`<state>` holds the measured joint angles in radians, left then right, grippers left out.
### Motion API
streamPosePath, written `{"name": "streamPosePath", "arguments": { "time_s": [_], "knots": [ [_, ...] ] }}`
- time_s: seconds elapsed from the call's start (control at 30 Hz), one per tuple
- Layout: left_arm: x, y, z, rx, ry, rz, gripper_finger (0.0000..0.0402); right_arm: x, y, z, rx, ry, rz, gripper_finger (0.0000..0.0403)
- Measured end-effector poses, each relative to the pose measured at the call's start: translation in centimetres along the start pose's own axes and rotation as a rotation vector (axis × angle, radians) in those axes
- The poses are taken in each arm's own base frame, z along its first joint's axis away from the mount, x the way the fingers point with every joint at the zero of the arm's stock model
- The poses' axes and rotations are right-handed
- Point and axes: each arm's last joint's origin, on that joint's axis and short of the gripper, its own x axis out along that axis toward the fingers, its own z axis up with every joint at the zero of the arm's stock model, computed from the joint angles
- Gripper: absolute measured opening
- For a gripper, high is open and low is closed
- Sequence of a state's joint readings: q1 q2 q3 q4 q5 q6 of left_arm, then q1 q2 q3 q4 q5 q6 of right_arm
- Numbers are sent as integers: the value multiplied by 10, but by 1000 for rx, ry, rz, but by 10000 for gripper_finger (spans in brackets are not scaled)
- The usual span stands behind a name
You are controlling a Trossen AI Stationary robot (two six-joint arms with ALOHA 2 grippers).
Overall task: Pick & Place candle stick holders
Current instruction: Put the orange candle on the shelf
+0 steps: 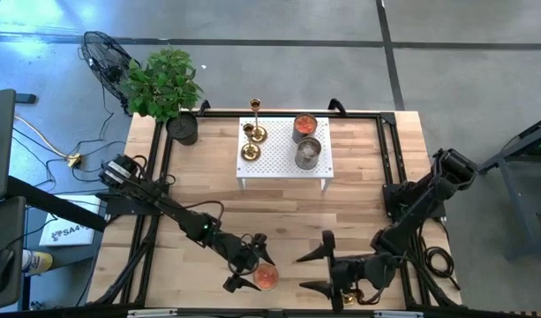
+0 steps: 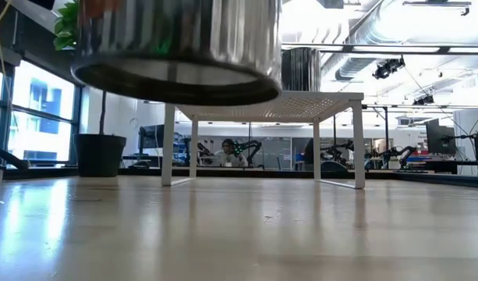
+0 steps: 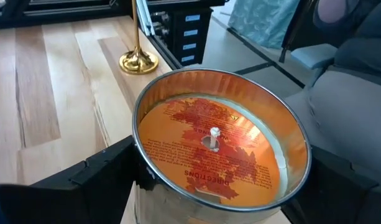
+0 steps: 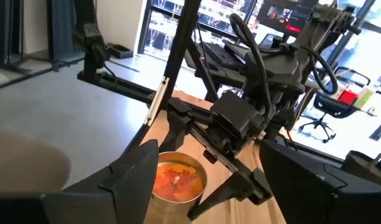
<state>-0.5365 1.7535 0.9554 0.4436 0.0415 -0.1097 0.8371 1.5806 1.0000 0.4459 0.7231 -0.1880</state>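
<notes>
— Candlesticks first: where are they?

— Two gold candle stick holders (image 1: 252,132) stand on the white perforated stand (image 1: 283,168) at the far middle of the table (image 1: 358,203). They sit on its left part: the taller candlestick (image 1: 255,110) at the far edge, a shorter one just nearer. Two tin candles (image 1: 306,140) share the stand's right part, one with an orange top, one grey.

— Is that all of them?

— No. The left wrist view shows one more brass holder (image 3: 138,57) standing upright on the wood near the table's edge, just beyond the tin.

— Which tin?

— A third tin candle (image 1: 266,276), orange wax with a white wick, is at the near edge of the table. The left hand (image 1: 251,262) grasps it, one dark finger on each side of its wall. In the low view the tin (image 2: 176,47) fills the top of the picture, its bottom rim clear of the tabletop.

— And the right hand?

— The right hand (image 1: 316,270) hangs near the front edge, just right of the tin, fingers spread apart and holding nothing.

— Anything else around?

— A potted plant (image 1: 164,88) stands at the far left corner, a black fan (image 1: 107,57) on the floor behind it.
</notes>
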Motion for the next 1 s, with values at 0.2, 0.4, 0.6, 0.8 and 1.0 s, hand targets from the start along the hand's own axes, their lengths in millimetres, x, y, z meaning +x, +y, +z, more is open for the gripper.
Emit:
{"name": "streamPosePath", "arguments": {
  "time_s": [0.2, 0.4, 0.6, 0.8, 1.0],
  "knots": [
    [0, 0, 0, 0, -1, 0, 353, 0, 3, 4, 5, -50, 127, 275],
    [0, 0, 0, 0, 2, 0, 353, 0, 2, 6, 25, -67, 107, 275],
    [0, 0, 0, -7, -2, 0, 353, 0, 3, 5, 3, -62, 120, 275],
    [0, 0, 0, -22, -2, 0, 353, 0, 2, 5, -1, -61, 117, 275],
    [0, 0, 0, -18, -3, 0, 353, 0, 2, 5, -98, -64, 104, 275]
  ]
}}
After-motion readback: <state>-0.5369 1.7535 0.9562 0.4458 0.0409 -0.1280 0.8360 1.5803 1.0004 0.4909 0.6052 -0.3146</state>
